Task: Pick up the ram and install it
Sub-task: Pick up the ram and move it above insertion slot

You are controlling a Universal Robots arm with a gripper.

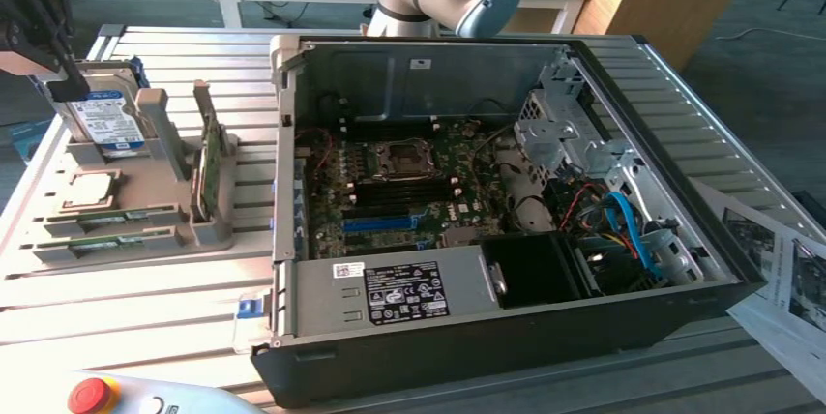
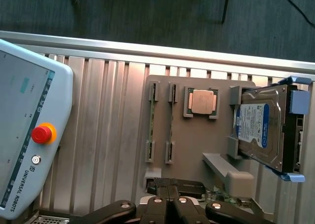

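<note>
- Two ram sticks (image 2: 152, 120) sit in one grey tray (image 2: 197, 140) by the bench (image 2: 98, 135) edge.
- One hard drive (image 2: 258, 128) and one square chip (image 2: 202, 102) sit beside them.
- Gripper (image 2: 170, 197) half cut off; jaws clenched, empty.

Table (image 1: 155, 308) is ribbed bare metal with a dull sheen – holder tray (image 2: 197, 135) matt grey plastic, ram (image 2: 152, 120) green circuit board. Hard drive (image 2: 258, 128) is grey metal with a glossy blue-white sticker. Computer case (image 1: 516, 346) is matt black outside, raw sheet metal inside; teach pendant (image 2: 24, 135) smooth grey plastic.

Green ram (image 2: 152, 121), grey tray (image 2: 197, 135)
</note>
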